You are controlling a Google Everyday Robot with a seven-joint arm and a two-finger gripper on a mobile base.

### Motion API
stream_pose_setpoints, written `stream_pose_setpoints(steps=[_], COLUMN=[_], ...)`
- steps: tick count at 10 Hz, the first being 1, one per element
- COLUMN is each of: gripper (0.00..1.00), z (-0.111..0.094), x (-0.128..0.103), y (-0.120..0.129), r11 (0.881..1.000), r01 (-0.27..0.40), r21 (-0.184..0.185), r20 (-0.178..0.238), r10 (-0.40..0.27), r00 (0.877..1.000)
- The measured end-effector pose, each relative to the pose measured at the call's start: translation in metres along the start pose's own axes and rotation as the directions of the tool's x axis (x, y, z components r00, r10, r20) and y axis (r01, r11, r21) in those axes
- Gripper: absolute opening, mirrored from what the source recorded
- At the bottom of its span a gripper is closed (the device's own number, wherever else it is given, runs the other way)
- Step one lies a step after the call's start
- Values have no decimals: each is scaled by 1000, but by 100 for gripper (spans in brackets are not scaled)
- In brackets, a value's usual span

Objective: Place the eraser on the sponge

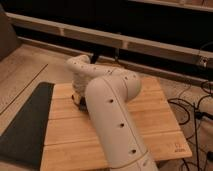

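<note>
My white arm [107,107] reaches from the bottom centre over the wooden table [155,125] and bends down toward its left part. The gripper [79,101] sits low at the arm's end, just above the table's left side, and shows only as a small dark shape under the white wrist. The arm hides what lies beneath it. The eraser is hidden from view. The sponge is hidden too.
A dark mat [25,125] lies on the floor left of the table. Cables [192,107] trail on the floor at the right. A dark wall with a pale rail [90,37] runs behind the table.
</note>
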Motion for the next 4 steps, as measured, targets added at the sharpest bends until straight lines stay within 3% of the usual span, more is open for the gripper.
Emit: stream_pose_setpoints(steps=[4], gripper=[80], z=[0], x=[0], y=[1], r11=[1000], r01=[0], r21=[-4], r20=[1], r10=[0], r00=[1000])
